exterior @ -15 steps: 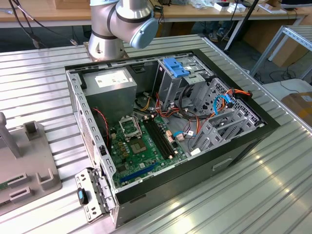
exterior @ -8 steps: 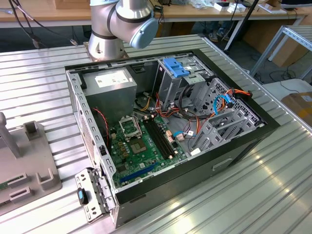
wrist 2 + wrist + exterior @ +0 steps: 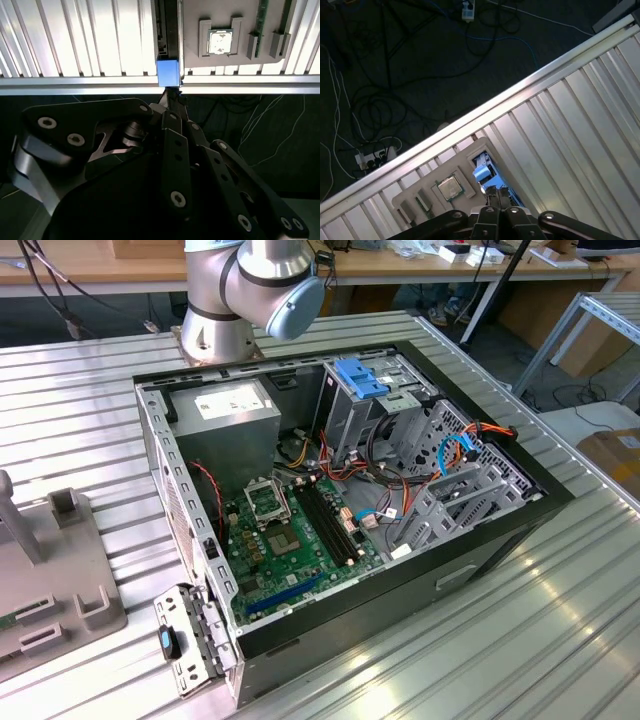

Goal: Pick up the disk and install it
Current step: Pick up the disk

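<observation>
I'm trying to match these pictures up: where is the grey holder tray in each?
Exterior view: grey holder tray at the exterior view's left, beside the computer case.
First wrist view: tray just beyond the claw.
Second wrist view: tray just beyond the claw.
Shared landmark: ribbed metal table beneath it.

The gripper's [image 3: 172, 95] own links hide most of the clamped disk [image 3: 168, 72].

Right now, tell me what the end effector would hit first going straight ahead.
Probably the disk, whose blue end sits directly ahead of the end effector, standing in the grey holder; depth is unclear.
</observation>
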`<state>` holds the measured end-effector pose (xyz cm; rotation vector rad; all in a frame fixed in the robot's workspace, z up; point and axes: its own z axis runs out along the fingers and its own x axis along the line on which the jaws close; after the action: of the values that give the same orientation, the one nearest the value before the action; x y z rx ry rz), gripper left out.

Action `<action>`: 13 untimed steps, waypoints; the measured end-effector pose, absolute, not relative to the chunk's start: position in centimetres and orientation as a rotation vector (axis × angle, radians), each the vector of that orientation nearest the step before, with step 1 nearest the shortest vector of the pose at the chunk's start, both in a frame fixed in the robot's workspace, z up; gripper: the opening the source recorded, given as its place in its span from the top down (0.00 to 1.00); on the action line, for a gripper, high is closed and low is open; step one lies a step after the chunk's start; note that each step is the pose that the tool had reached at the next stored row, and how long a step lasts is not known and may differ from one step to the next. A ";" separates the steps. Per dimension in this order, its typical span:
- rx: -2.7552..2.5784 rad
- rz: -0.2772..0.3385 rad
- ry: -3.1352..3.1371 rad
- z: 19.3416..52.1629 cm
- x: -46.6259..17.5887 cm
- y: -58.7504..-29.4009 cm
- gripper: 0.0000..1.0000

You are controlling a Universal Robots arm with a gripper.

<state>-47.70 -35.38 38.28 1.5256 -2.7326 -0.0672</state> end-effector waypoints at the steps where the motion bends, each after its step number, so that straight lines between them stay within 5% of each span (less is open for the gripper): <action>1: 1.531 -0.067 -2.729 38.3 -47.7 -35.4 0.89; 13: 1.624 -0.067 -2.673 38.3 -47.7 -35.4 0.89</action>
<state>-47.70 -35.36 38.28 1.6242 -2.6733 -0.0665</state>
